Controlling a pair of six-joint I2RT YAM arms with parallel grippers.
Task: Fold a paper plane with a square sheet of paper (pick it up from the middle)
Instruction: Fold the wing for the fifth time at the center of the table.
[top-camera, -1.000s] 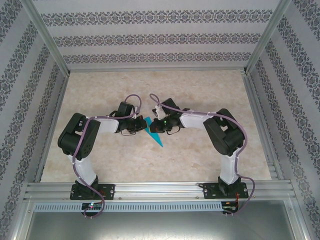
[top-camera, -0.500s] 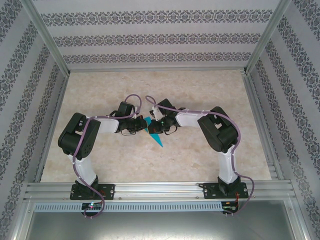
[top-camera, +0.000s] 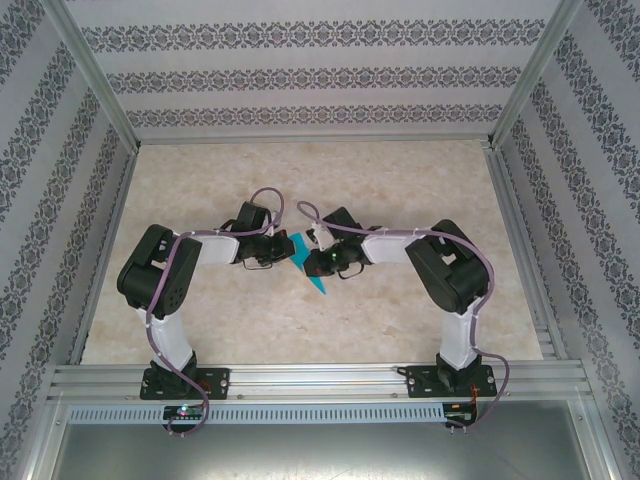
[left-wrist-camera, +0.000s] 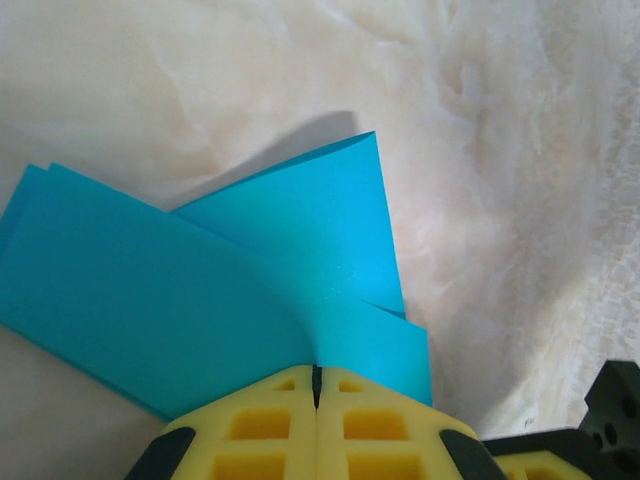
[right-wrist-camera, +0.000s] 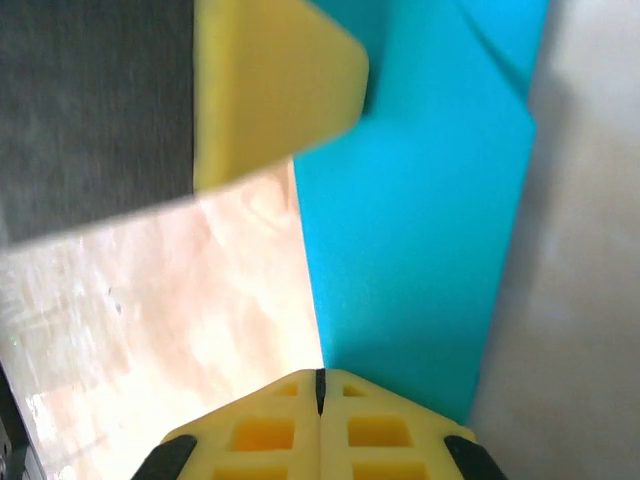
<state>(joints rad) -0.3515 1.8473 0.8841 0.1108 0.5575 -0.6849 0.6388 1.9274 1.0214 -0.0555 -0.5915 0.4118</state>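
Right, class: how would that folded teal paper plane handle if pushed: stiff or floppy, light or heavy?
Probably floppy: the paper plane has layers that curve and fan apart at the left end effector. Likely light: it's only folded paper.

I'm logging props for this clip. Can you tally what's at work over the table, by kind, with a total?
Teal folded paper plane: 1
Grippers: 2, the left gripper and the right gripper, each shut on the paper plane
Total: 3
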